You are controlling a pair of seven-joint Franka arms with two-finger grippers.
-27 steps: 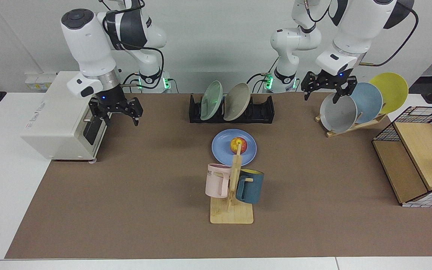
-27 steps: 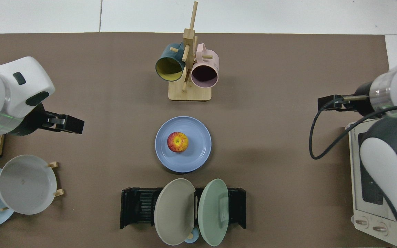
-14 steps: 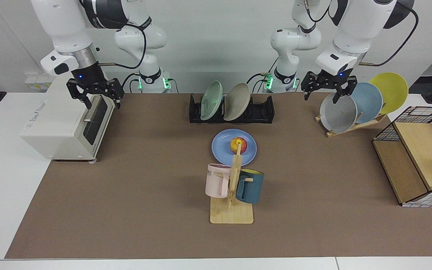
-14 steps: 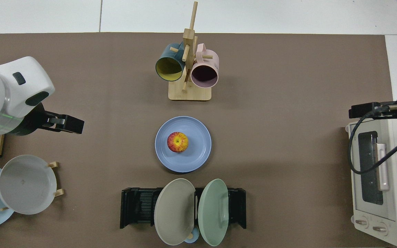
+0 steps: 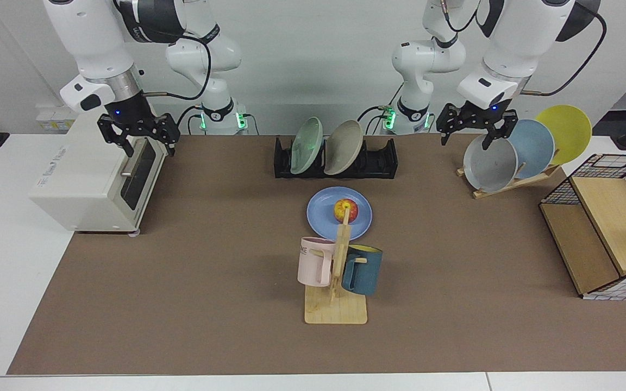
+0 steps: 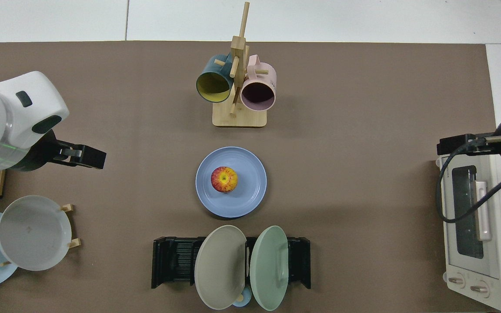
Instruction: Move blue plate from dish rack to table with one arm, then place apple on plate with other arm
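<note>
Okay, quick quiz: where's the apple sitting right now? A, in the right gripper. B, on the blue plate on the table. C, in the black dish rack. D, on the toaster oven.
B: the apple rests on the blue plate, which lies flat on the table in front of the dish rack; both grippers are away from it.

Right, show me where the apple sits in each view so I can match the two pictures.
Facing view: the apple lies on the blue plate at mid-table, between the dish rack behind and the mug stand in front.
Top view: the apple is at picture centre on the blue plate, mug stand above, dish rack below.
Shared landmark: the mug stand.
</note>
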